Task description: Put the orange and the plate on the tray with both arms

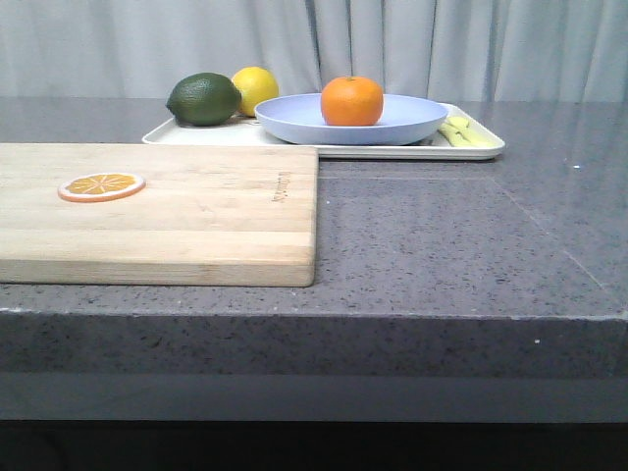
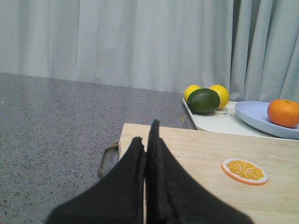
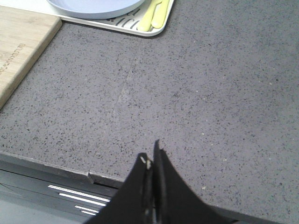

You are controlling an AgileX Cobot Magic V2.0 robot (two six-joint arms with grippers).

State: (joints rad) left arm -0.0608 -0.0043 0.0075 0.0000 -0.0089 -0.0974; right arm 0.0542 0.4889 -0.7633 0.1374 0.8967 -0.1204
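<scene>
The orange (image 1: 351, 100) rests on the lavender-blue plate (image 1: 294, 120), and the plate stands on the cream tray (image 1: 479, 149) at the back of the table. They also show in the left wrist view: the orange (image 2: 283, 112), the plate (image 2: 250, 114), the tray (image 2: 216, 122). The right wrist view shows the plate's edge (image 3: 93, 7) and the tray's corner (image 3: 159, 31). My left gripper (image 2: 145, 133) is shut and empty over the near end of the cutting board. My right gripper (image 3: 150, 157) is shut and empty at the table's front edge. Neither gripper shows in the front view.
A wooden cutting board (image 1: 196, 211) with an orange slice (image 1: 101, 185) lies front left. A dark green avocado (image 1: 204, 99) and a lemon (image 1: 257, 86) sit on the tray's left end. Pale yellow utensils (image 1: 463, 132) lie on its right end. Curtains hang behind.
</scene>
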